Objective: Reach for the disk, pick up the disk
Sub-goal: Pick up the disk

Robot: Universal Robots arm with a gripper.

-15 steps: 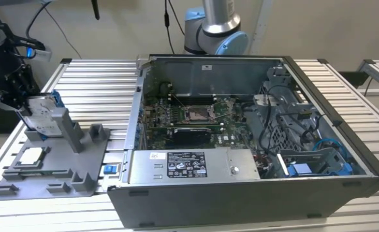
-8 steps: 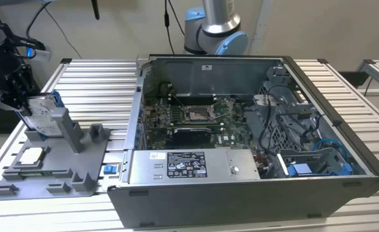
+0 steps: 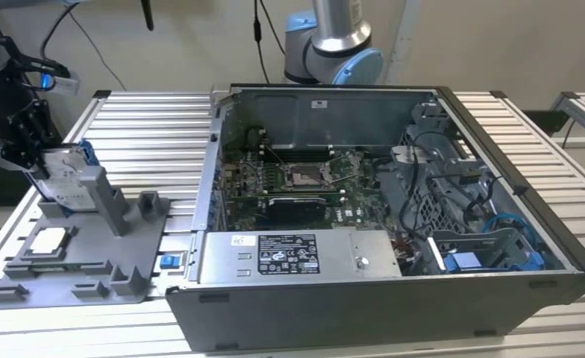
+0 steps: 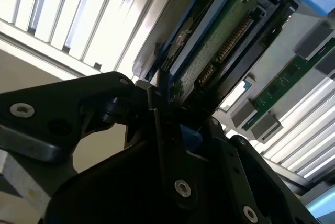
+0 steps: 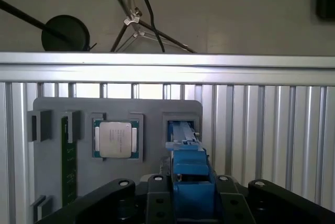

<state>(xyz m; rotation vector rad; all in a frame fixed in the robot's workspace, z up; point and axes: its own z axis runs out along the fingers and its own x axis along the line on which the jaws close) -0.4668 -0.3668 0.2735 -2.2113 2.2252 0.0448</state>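
Observation:
In the exterior view, the disk (image 3: pixel 62 177) stands on edge on that view's left, silver-grey with a white label and a blue bracket, against the upright post of the grey fixture (image 3: pixel 108 200). My black gripper (image 3: pixel 36 160) comes down on it from above, its fingers closed on the disk's upper edge. The second wrist view has the disk's green circuit side (image 4: pixel 222 38) and blue bracket running away from the gripper (image 4: pixel 166 103). In the first wrist view the blue bracket (image 5: pixel 189 174) sits clamped between the fingers (image 5: pixel 157 190), over the fixture's slot (image 5: pixel 182 127).
The grey fixture tray (image 3: pixel 74 272) also holds a square processor chip (image 3: pixel 48 240) (image 5: pixel 116 139) and a green memory stick (image 5: pixel 65 156). An open computer case (image 3: pixel 392 201) with a grey power-supply box (image 3: pixel 292 255) stands on the exterior view's right. A second arm's base (image 3: pixel 333 45) rises behind it.

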